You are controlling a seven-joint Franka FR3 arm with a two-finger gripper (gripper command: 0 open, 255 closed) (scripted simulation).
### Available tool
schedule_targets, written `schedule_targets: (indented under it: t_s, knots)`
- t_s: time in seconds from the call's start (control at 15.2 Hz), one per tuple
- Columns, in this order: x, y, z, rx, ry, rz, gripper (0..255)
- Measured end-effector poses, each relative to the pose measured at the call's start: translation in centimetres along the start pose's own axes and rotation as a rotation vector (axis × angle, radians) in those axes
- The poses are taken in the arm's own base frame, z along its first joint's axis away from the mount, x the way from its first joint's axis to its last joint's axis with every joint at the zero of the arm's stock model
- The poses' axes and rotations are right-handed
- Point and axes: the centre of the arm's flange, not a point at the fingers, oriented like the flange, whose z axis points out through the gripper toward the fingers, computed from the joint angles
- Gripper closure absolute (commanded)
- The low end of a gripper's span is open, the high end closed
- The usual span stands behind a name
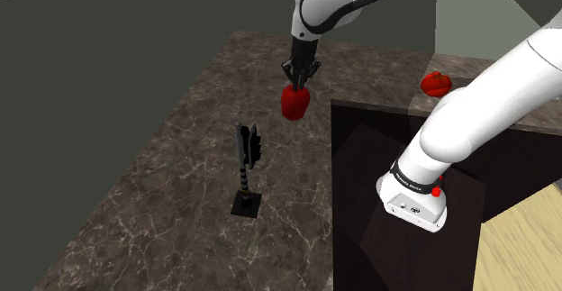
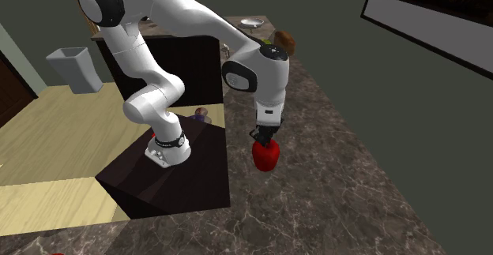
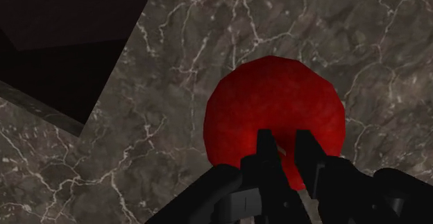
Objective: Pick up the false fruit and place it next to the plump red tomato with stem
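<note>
The fingers (image 3: pixel 266 153) pinch the red fruit (image 1: pixel 294 102) only by its top as it hangs over the surface (image 1: pixel 180 172), so a swing toward the tomato (image 1: pixel 436 84) could shake it loose.

A dark, marble-patterned countertop (image 1: pixel 171 190), veined in white, is pictured stretching away in the shoulder view. A black upright ornament (image 1: pixel 246 165) on a square base is set directly on it near the middle. A red tomato (image 1: pixel 436 84) is seen at the far side, well apart from the ornament. In the second exterior view, a brown object (image 2: pixel 286 39) and a shallow dish (image 2: pixel 251 22) are seen at the counter's far end.
</note>
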Motion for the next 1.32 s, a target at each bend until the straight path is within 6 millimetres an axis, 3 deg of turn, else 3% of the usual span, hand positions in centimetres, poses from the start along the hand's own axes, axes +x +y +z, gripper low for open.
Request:
schedule_targets:
  t_s: [0.53, 1.32]
  knots:
    - [0.0, 0.0, -0.3, 0.000, 0.000, 0.000, 255]
    - [-0.2, -0.5, -6.3, 0.000, 0.000, 0.000, 255]
